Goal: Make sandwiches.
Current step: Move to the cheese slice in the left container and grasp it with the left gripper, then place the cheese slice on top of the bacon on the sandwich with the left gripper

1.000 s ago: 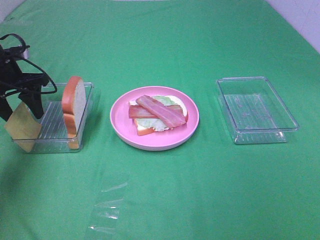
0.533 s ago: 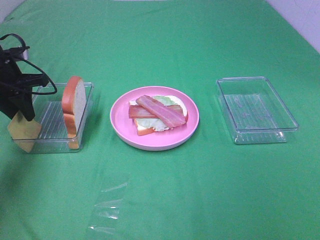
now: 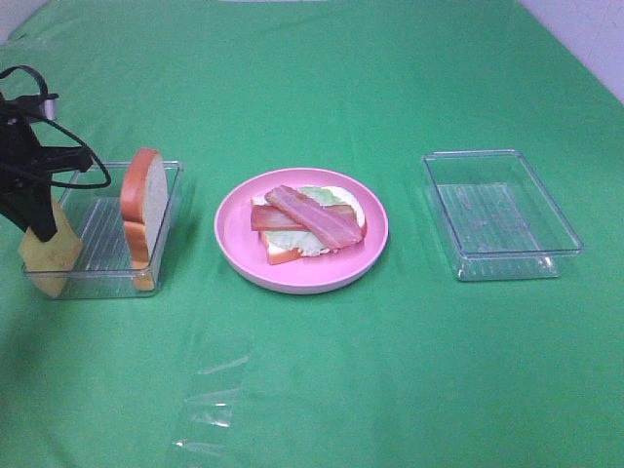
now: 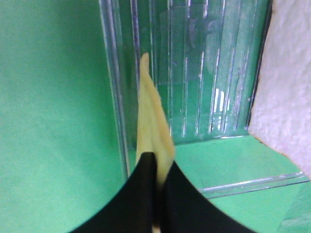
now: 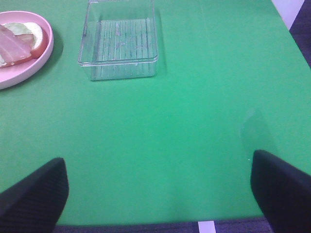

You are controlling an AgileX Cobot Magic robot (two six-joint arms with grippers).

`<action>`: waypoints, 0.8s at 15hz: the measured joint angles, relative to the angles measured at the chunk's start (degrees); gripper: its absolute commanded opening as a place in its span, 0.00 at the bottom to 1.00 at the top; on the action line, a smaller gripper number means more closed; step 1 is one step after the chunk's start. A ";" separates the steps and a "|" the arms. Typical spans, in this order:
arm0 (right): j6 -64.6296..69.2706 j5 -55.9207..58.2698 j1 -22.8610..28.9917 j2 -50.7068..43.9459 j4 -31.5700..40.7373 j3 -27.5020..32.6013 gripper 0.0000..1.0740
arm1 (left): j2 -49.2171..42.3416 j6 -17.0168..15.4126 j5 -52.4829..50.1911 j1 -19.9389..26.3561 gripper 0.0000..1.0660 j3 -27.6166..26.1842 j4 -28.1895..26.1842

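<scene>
Pinching the thin yellow cheese square edge-on between the black left gripper, jaws pressed together on its upper edge, at the outer end of the clear ribbed plastic tray on the left. Hanging tilted there, the cheese's lower corner overlapping the tray's end wall; touching the wall or just clear of it, hard to say from the high view. Standing upright on its edge inside the same tray, at the end nearer the plate: a toy white bread slice with orange-brown crust.

Lying in the middle of the green cloth, on the round pink plate: the half-built sandwich, with a second white bread slice at the bottom, pale green lettuce over it, and two reddish-brown bacon strips crossing on top.

Sitting well apart to the right: a second clear rectangular plastic tray.

Hovering high over the near edge of the cloth: the black right gripper, jaws spread wide, gripping nothing.
</scene>
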 measured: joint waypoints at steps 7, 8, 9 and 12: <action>0.00 0.00 0.00 0.00 0.00 0.00 0.91 | -0.74 -1.89 0.57 -0.34 0.00 -6.93 -0.06; 0.00 0.00 0.00 0.00 0.00 0.00 0.91 | -1.15 -2.01 0.57 -0.57 0.00 -7.91 -0.17; 0.00 0.00 0.00 0.00 0.00 0.00 0.91 | -1.83 -2.46 0.69 -1.15 0.00 -9.97 -0.40; 0.00 0.00 0.00 0.00 0.00 0.00 0.91 | -2.46 -4.18 0.74 -4.13 0.00 -18.85 -0.46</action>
